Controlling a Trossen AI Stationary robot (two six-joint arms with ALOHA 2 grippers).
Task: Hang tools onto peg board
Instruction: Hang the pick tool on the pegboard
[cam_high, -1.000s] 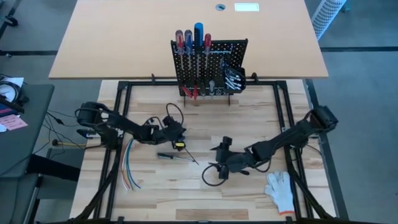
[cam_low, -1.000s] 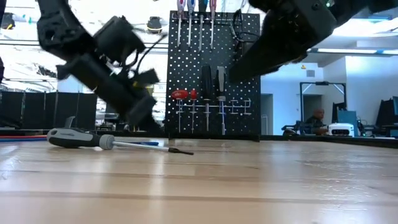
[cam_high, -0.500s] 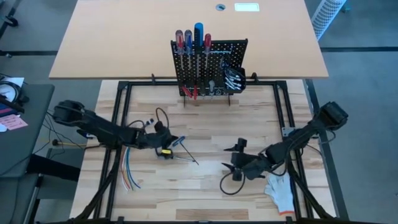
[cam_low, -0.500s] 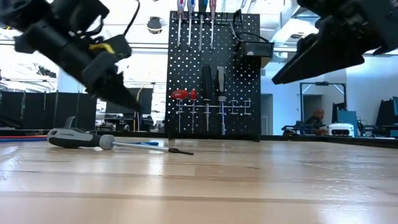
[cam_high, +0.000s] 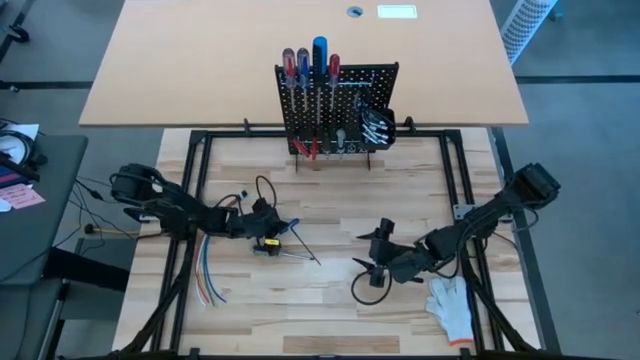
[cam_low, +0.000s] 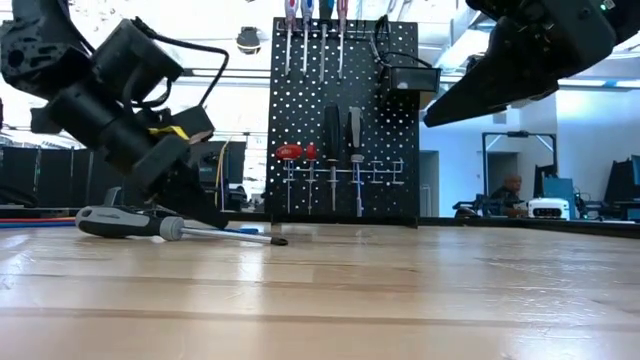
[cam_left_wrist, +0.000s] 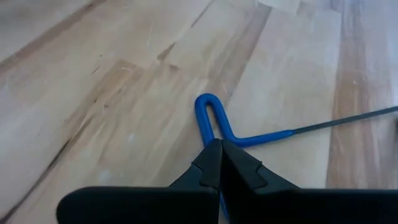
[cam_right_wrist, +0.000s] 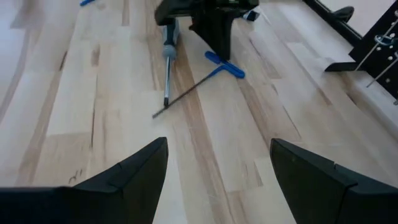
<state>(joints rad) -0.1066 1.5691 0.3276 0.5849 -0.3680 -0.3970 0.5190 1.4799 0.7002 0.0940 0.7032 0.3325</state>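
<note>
Left gripper (cam_high: 272, 241) has dropped back to the table since half a second ago and now pinches the looped blue handle of a T-handle hex key (cam_left_wrist: 214, 118), its fingers (cam_left_wrist: 211, 163) pressed together on the loop; the key's dark shaft runs off to one side along the wood. Just beside it lies a black-handled screwdriver (cam_low: 165, 226). Right gripper (cam_right_wrist: 217, 163), fingers spread wide and empty, hovers above the table and has drifted slightly away from the left one. Well beyond both grippers, the peg board (cam_high: 335, 108) stands upright, already hung with screwdrivers and pliers.
</note>
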